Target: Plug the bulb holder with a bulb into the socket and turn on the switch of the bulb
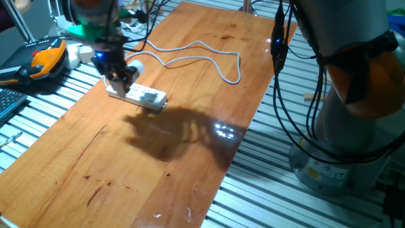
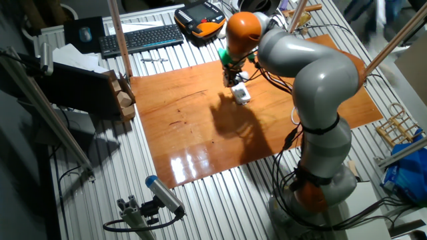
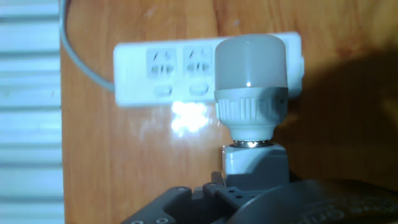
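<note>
Here I see the task at its carrying stage, with both the plugging and the switching left to do. In the hand view the bulb (image 3: 250, 62) stands screwed into the bulb holder (image 3: 255, 165), and the holder sits in the claw (image 3: 249, 196), whose dark body fills the bottom of the picture. The fingertips themselves are hidden, but I judge them closed on the holder, since the holder rides with the hand above the wood. The power strip (image 3: 165, 74) lies flat on the table (image 3: 155, 155) just beyond the bulb, with two outlets showing to the left of the bulb and the rest covered by it. I cannot tell from this view whether the holder's pins touch an outlet; the bulb and holder appear raised over the strip, not seated. In one fixed view the claw (image 1: 119, 75) hangs at the far end of the power strip (image 1: 142, 96), and the white cable (image 1: 202, 54) loops away across the table (image 1: 190, 177). The red switch is not visible in any view, so I cannot report its state.
</note>
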You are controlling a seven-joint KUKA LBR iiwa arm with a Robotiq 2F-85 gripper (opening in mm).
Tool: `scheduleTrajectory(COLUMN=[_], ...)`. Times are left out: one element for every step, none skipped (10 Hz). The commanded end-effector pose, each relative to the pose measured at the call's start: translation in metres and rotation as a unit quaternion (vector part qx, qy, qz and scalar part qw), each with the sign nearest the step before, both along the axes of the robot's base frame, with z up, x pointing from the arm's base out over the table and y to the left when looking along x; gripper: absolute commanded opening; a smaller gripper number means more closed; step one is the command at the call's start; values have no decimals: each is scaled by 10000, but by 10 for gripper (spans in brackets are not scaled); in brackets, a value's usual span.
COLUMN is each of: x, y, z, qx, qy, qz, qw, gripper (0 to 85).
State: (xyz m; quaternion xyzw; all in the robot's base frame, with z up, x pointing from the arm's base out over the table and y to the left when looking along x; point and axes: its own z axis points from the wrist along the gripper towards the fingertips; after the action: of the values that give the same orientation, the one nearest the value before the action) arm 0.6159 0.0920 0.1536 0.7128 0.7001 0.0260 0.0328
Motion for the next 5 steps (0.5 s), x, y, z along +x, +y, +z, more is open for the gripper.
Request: scheduleTrajectory(x=[-27,-73,-116,-143,-176], y=[-505,-590,-678,-746,-811], z=[-20,-26,-8,17,21], qx=[3,3,3,10,7], qy=[-1,-1,6,37,60], qz=[-36,-36,-36,-28,2], qw=[10000,10000,10000,10000,10000], gripper=[0,0,0,0,0])
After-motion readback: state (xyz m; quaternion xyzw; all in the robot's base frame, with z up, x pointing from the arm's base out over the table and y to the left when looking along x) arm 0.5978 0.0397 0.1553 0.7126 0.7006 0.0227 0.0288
